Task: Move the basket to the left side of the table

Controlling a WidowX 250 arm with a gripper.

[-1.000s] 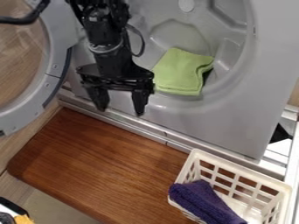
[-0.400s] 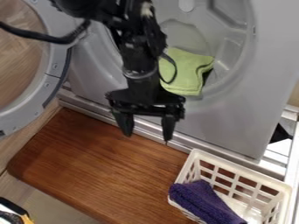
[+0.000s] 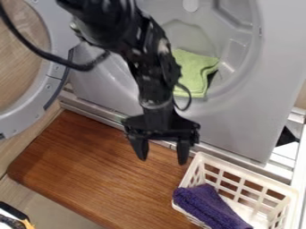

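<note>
White basket [image 3: 247,173] at right end of counter [image 3: 108,170], down-right of tool [image 3: 163,161]; tool fingers spread apart, empty.

The gripper [image 3: 162,161] is being held spread wide above the wooden table [image 3: 99,167], near the white basket [image 3: 246,171]. A purple towel [image 3: 209,205] is being held in there, and a green cloth [image 3: 194,71] is being cradled by the grey drum [image 3: 236,47].

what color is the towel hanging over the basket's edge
Purple, seen in the camera view.
</note>
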